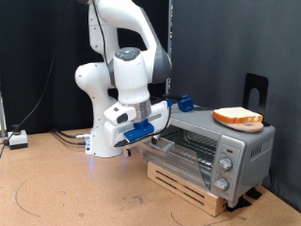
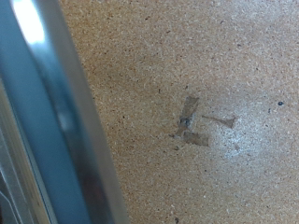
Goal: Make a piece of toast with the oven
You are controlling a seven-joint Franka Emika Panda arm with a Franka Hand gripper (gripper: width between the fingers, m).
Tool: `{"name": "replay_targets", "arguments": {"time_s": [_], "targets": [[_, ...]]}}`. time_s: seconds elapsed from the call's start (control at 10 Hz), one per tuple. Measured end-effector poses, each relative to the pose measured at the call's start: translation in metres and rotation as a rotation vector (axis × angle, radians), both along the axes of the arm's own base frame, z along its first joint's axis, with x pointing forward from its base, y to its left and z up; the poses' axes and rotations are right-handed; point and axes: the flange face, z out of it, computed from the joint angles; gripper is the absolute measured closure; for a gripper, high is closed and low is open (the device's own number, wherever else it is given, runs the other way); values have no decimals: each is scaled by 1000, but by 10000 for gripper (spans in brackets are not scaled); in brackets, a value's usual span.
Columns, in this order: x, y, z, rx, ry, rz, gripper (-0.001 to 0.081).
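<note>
The silver toaster oven [image 1: 221, 146] stands on a wooden pallet at the exterior view's right, with its knobs [image 1: 226, 162] on the right panel. The piece of toast [image 1: 237, 117] lies on top of the oven. My gripper [image 1: 141, 132], with blue parts, hangs low at the oven's front left corner, close to the door [image 1: 179, 151], which looks dropped open with the wire rack showing. Its fingers do not show in the wrist view. The wrist view shows a shiny metal and glass edge [image 2: 56, 121] over the chipboard table [image 2: 206, 112]; no toast shows there.
The wooden pallet [image 1: 188, 179] lifts the oven off the table. A black stand [image 1: 256, 89] rises behind the oven. Cables and a small white box [image 1: 19, 139] lie at the exterior view's left. Black curtains close off the back.
</note>
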Motion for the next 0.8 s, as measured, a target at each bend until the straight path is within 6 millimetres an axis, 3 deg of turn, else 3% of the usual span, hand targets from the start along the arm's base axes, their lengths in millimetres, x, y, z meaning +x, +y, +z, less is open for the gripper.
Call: {"name": "replay_targets", "arguments": {"time_s": [0.5, 0.8], "targets": [[9, -17, -12, -91, -26, -55, -3], [34, -17, -22, -37, -34, -140, -3]]}}
